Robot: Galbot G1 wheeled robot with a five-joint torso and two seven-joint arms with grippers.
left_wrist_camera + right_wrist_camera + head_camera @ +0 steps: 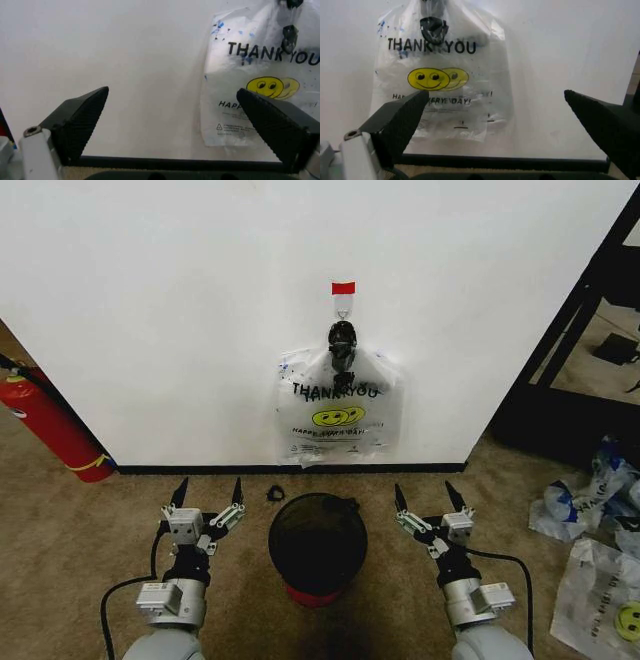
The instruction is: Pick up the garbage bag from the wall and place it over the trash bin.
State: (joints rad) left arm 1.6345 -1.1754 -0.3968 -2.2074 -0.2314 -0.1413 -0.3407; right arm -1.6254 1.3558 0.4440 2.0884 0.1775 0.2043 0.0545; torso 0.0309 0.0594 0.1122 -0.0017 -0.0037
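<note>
Status: nothing done yet; pickup and placement both remain, as judged from the layout.

Wall: white, black baseboard; small hook under red tape.
Garbage bag: hangs from that hook, flat against the wall, smiley and lettering outward, directly above and behind the bin.
Trash bin: black mesh, red base, on the carpet between both arms, unlined.
Left gripper: low, left of the bin, jaws released, holding nothing.
Right gripper: low, right of the bin, jaws released, holding nothing.
Fire extinguisher: far left, clear of the path.
Loose bags: on the floor at right, well apart.
Small black object: on the carpet just behind the bin; unidentifiable.
</note>
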